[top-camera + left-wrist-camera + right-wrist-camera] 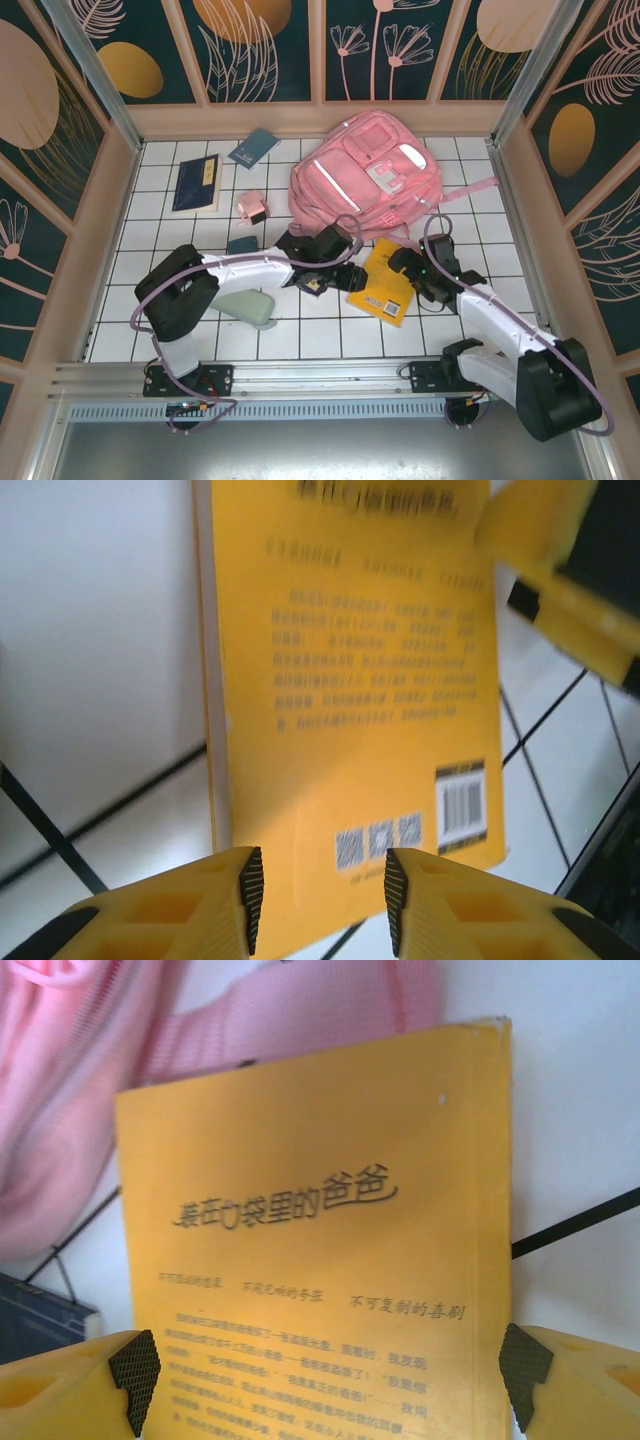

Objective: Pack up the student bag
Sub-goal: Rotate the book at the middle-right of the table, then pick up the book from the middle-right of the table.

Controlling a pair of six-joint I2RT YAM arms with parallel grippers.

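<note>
Books sit farthest left on the white tiled table (300, 335): a dark blue book (197, 183) lies flat, and a smaller blue booklet (254, 147) lies just beyond it toward the back wall. Right of them stands a small pink case (251, 207). Nearer the arm bases, a pale green pouch (245, 307) lies beside the left arm.

The left arm reaches rightward across the middle of the table. In the wrist view the left gripper (320, 900) hangs over the barcode end of the yellow book (385, 285). Its fingers (250, 895) are partly apart, and the cover shows in the gap between them, so they clasp nothing.

The student bag (365, 175) lies at the back centre of the table, front pockets facing up. One pink strap trails off to the right. Its near edge is just beyond the yellow book.

The yellow book lies flat on the tiles with its back cover up, between the two grippers. The right gripper (330, 1380) is over the book's bag-side end. Its fingers (525, 1375) are spread wide and straddle the cover's width. I cannot tell whether the pads touch the book's edges.
</note>
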